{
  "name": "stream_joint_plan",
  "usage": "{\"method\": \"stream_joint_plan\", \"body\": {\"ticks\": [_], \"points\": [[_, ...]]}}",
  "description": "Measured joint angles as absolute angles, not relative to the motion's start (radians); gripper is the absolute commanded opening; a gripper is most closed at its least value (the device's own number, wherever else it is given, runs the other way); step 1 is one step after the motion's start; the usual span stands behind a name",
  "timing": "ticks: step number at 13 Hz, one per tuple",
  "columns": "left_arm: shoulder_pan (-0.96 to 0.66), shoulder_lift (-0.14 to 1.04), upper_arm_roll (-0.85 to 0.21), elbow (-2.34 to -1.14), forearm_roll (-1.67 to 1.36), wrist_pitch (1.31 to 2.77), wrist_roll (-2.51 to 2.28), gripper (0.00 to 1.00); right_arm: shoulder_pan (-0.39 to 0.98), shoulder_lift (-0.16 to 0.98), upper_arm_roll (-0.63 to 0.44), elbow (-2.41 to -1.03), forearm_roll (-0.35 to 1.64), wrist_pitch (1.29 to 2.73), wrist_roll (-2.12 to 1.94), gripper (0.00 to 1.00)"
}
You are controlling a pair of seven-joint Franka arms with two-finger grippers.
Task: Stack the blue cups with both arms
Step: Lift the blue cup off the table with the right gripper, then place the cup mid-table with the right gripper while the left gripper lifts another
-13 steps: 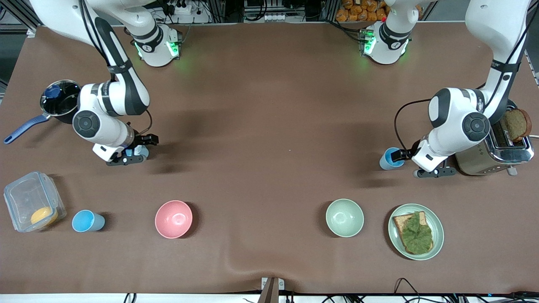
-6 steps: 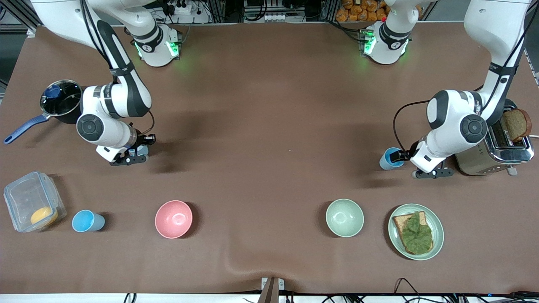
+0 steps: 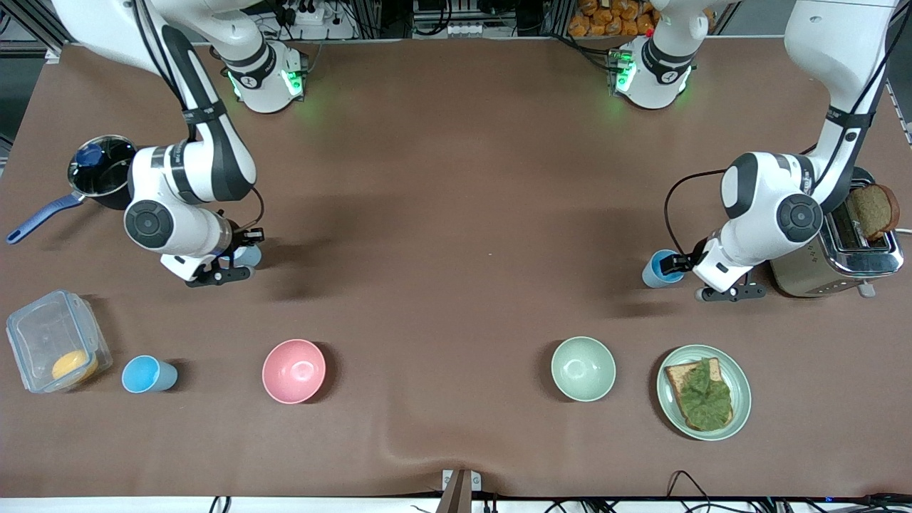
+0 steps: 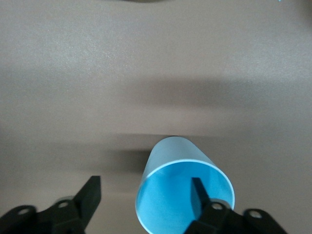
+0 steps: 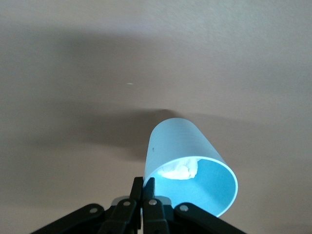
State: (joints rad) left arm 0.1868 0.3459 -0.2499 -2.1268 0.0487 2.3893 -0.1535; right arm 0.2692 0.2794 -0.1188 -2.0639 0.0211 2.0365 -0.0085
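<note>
One blue cup (image 3: 249,256) sits at the right arm's end of the table. My right gripper (image 3: 239,254) is shut on its rim; in the right wrist view (image 5: 143,188) the cup (image 5: 187,146) leans away from the fingers and holds a white crumpled bit. A second blue cup (image 3: 656,271) stands beside the toaster. My left gripper (image 3: 672,265) is open at it; in the left wrist view (image 4: 145,194) one finger (image 4: 198,193) is inside the cup (image 4: 170,158) and the other is outside, apart from the wall. A third blue cup (image 3: 147,375) stands near the front camera beside the clear box.
A dark saucepan (image 3: 104,175) with a blue handle stands by the right arm. A clear box (image 3: 50,335) holds an orange piece. A pink bowl (image 3: 293,370), a pale green bowl (image 3: 583,368) and a green plate (image 3: 741,385) with toast lie nearer the camera. A toaster (image 3: 837,256) stands by the left arm.
The right arm's wrist has shifted slightly, with the cup at its fingers. The left arm has edged a little toward its cup. The cups stay about where they were.
</note>
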Motion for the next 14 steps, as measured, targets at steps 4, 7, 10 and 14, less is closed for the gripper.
{"method": "stream_joint_plan", "body": {"ticks": [4,7,10,14], "points": [[0.188,0.346,-0.250,-2.132,0.049,2.389,-0.153,0.00,0.467,0.293,-0.112,-1.938,0.132,1.971,0.214,0.00],[0.188,0.346,-0.251,-2.133,0.049,2.390,-0.153,0.00,0.614,0.380,-0.110,-1.813,0.225,1.975,0.408,0.00],[0.188,0.345,-0.252,-2.132,0.049,2.393,-0.153,0.00,0.706,0.512,-0.110,-1.664,0.258,1.982,0.550,0.00],[0.187,0.332,-0.258,-2.119,0.049,2.394,-0.153,0.00,0.756,0.643,-0.111,-1.539,0.352,2.006,0.588,0.00]]}}
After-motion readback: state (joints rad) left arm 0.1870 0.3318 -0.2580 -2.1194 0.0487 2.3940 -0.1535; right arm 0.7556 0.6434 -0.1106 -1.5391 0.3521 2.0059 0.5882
